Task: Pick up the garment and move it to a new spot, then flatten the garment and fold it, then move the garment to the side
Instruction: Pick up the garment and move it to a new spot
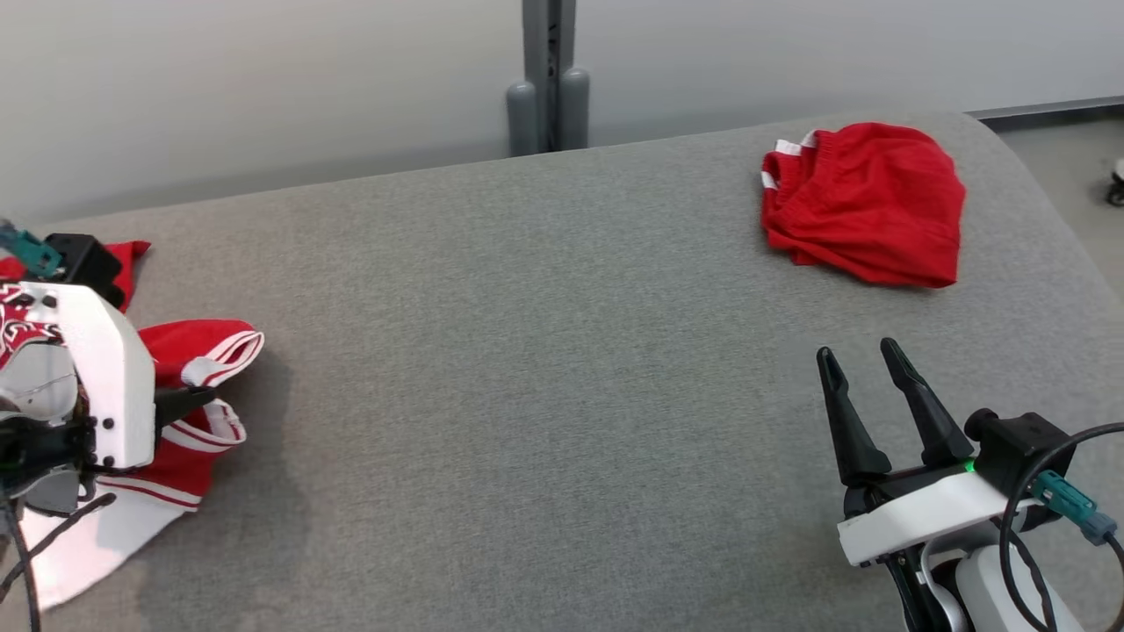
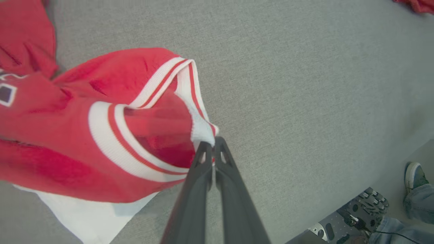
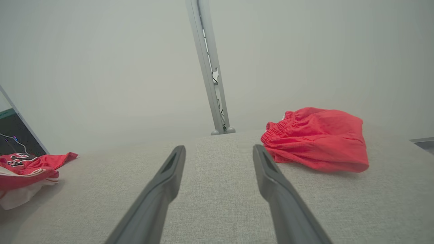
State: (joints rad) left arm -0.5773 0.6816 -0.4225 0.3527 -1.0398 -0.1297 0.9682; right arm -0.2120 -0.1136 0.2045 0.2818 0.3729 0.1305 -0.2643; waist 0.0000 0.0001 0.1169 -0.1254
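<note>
Ribbing on a white-and-red striped edge of the garment (image 2: 101, 135) is being pinched by the left end effector (image 2: 213, 146); its 2 dark fingers are being pressed together on the cloth with no gap between them. In the head view the left end effector (image 1: 204, 399) is being held over the crumpled heap at the left end of the table (image 1: 544, 351). The garment (image 1: 198, 347), a red jersey with white trim, is being borne mostly by the table, bunched, with a white part spread toward the near left corner; no clear long axis is being offered, though the heap is being stretched roughly from near to far along that end. The right end effector (image 1: 856, 349) is being held over the near right part of the table, its 2 fingers spread wide with nothing between them, well apart from the garment. Red shorts (image 1: 865, 206) are being left at the far right. By judgement, the pick-up is being started; the left arm is by far the nearer, and the bare middle of the table is being offered to the right of the gripped edge; a rightward carry is being called for, with the bulk likely trailing on the left.
</note>
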